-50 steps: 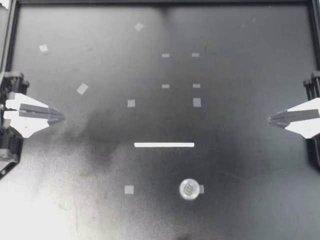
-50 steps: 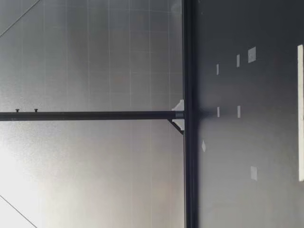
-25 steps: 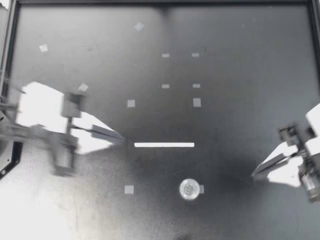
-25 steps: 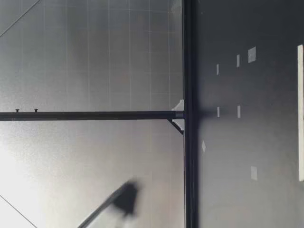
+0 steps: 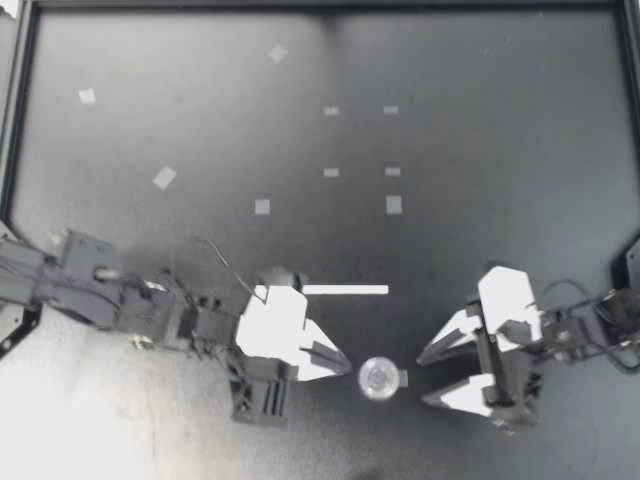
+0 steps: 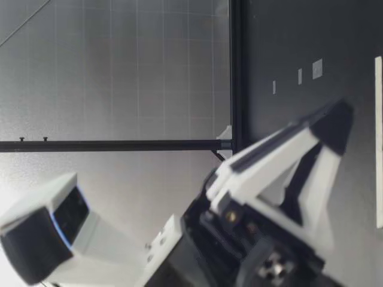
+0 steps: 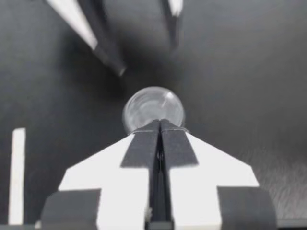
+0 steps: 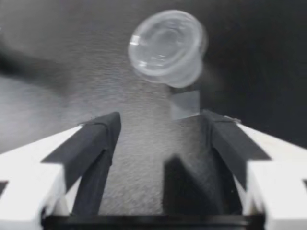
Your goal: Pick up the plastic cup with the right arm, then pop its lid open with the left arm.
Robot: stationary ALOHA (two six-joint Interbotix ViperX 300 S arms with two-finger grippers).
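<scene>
A small clear plastic cup [image 5: 379, 378] stands on the black table, touching a grey tape square [image 5: 402, 378]. My left gripper [image 5: 343, 361] is shut with nothing in it, and its tip points at the cup from close by. From the other side my right gripper [image 5: 424, 379] stands open, its fingertips a short way from the cup. In the left wrist view the cup [image 7: 153, 108] sits just ahead of the shut left gripper [image 7: 160, 124], with my right gripper's fingers [image 7: 108, 52] beyond it. In the right wrist view the cup [image 8: 168, 48] lies ahead of the open right gripper [image 8: 160, 120]. A gripper [image 6: 338, 116] fills the low view, close to that camera.
A white strip [image 5: 345, 289] lies on the table just behind the left gripper. Several small tape squares [image 5: 262, 207] dot the far half. A black frame [image 5: 320, 5] borders the table's far and side edges.
Both arms have swung in from the table's sides to either side of the cup. The right gripper has opened wide; the left has stayed shut. The cup has not moved.
</scene>
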